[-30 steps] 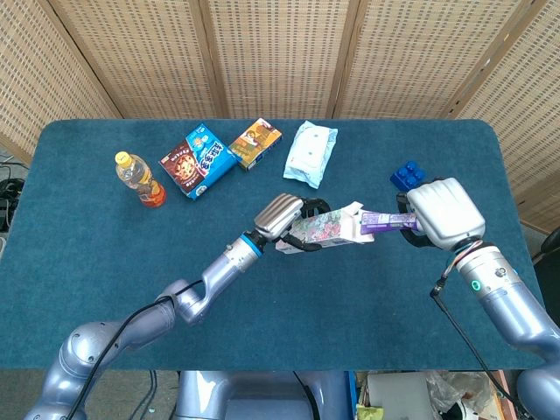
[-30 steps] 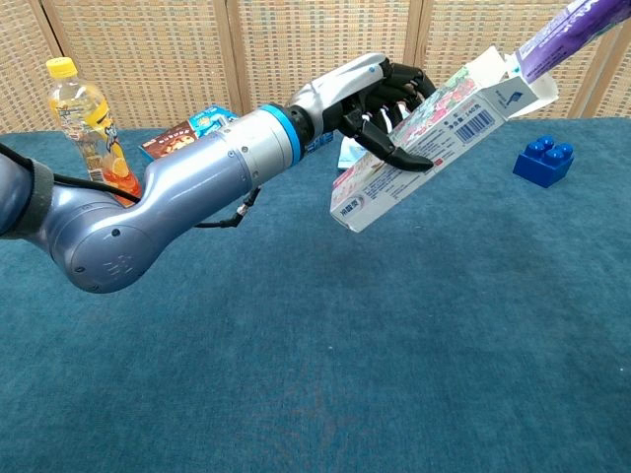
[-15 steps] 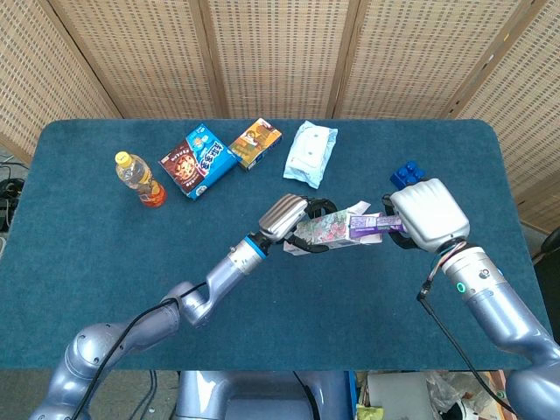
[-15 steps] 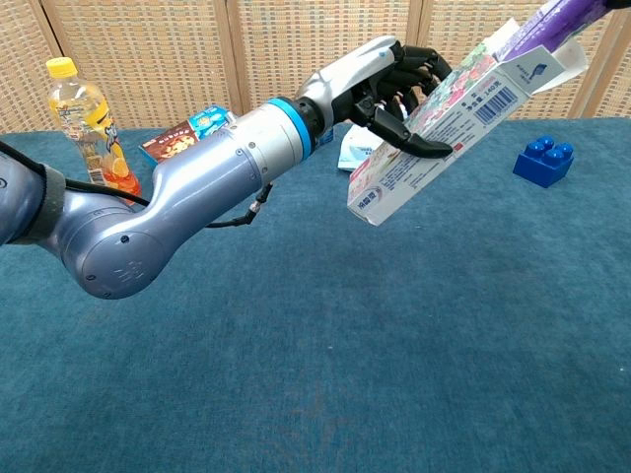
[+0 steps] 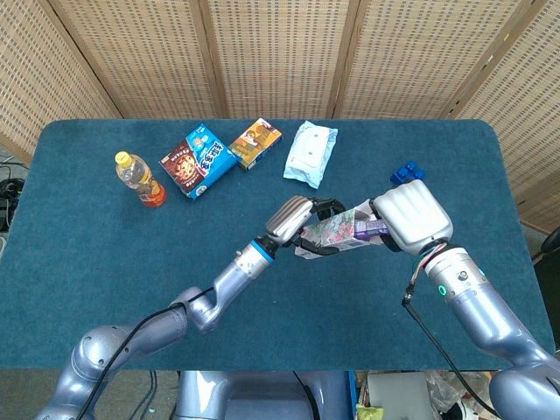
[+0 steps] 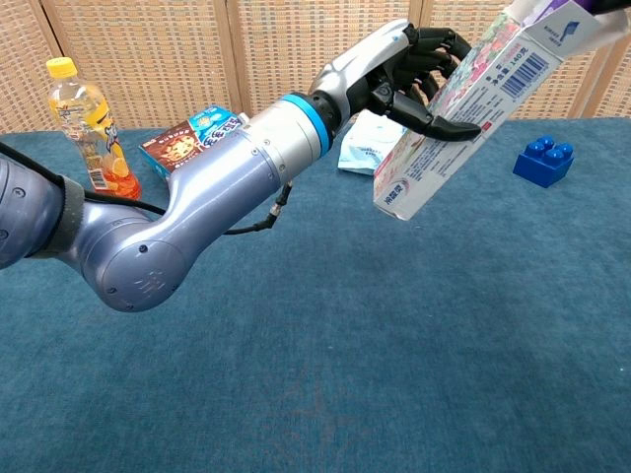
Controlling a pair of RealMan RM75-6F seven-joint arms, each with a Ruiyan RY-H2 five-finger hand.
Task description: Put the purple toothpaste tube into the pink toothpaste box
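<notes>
**Tube in the mouth of the box, both held off the table**

My left hand [image 5: 290, 218] grips the pink toothpaste box [image 5: 331, 233] around its middle, fingers [image 6: 434, 47] wrapped over the printed face. Box is in the air above the blue table [image 5: 87, 262], tilted: in the chest view its closed end points down toward 7 o'clock, its open end up toward 1 o'clock, flap showing at the top edge.

My right hand [image 5: 409, 215] is closed around the purple toothpaste tube [image 5: 369, 229]. Only a short purple length shows between that hand and the box's open end; the tube's tip is inside the box. How far in it sits I cannot tell.

Elsewhere on the table, from the box:
- blue toy brick [image 5: 404, 171] at 2 o'clock, just behind my right hand
- wet-wipes pack [image 5: 310, 152] at 12 o'clock
- two snack boxes [image 5: 198, 160] and [image 5: 255, 143] at 10–11 o'clock
- yellow-capped drink bottle [image 5: 139, 179] at 10 o'clock, upright, well apart
</notes>
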